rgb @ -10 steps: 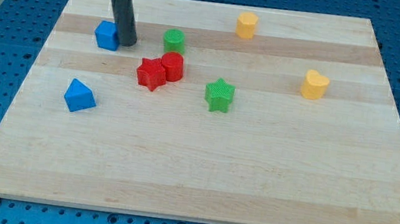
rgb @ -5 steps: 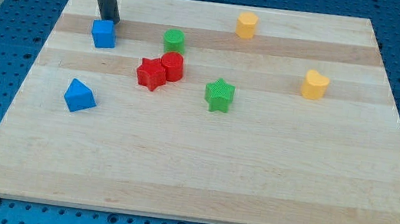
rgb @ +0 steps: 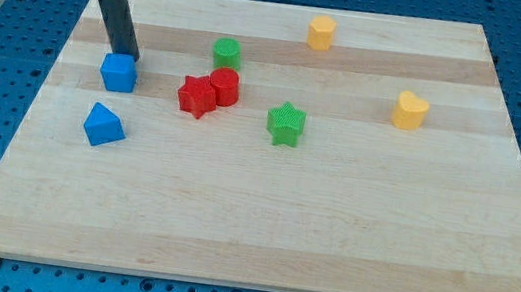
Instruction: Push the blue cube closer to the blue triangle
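Observation:
The blue cube (rgb: 119, 73) sits on the wooden board (rgb: 261, 217) at the view's left. The blue triangle (rgb: 103, 124) lies just below it, about a block's width away and slightly to the left. My rod comes down from the view's top left, and my tip (rgb: 126, 53) touches the cube's top edge, on the side away from the triangle.
A red star (rgb: 195, 96) and a red cylinder (rgb: 224, 87) sit together right of the cube. A green cylinder (rgb: 226, 54) is above them and a green star (rgb: 286, 124) to their right. A yellow hexagon (rgb: 321, 32) and a yellow heart (rgb: 409, 110) lie further right.
My tip moved from the cube's right side round to its top. It then pushed the cube down and slightly left, closer to the blue triangle.

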You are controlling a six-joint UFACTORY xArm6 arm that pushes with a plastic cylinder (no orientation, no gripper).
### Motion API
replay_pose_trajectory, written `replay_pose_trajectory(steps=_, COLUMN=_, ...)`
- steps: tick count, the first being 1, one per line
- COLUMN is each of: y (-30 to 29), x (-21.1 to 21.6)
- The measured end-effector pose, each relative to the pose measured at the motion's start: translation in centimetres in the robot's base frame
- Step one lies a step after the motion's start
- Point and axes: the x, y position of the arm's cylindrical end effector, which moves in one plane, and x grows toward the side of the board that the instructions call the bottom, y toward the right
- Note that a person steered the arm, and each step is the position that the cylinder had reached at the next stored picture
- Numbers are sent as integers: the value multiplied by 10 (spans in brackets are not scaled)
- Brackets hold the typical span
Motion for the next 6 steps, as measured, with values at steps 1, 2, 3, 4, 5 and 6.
replay_pose_trajectory(steps=1, y=0, x=16)
replay_pose_trajectory(steps=2, y=0, x=17)
replay_pose_trajectory(steps=3, y=0, x=17)
replay_pose_trajectory(steps=4, y=0, x=18)
replay_pose_trajectory(steps=5, y=0, x=30)
replay_pose_trajectory(steps=6, y=1, x=72)
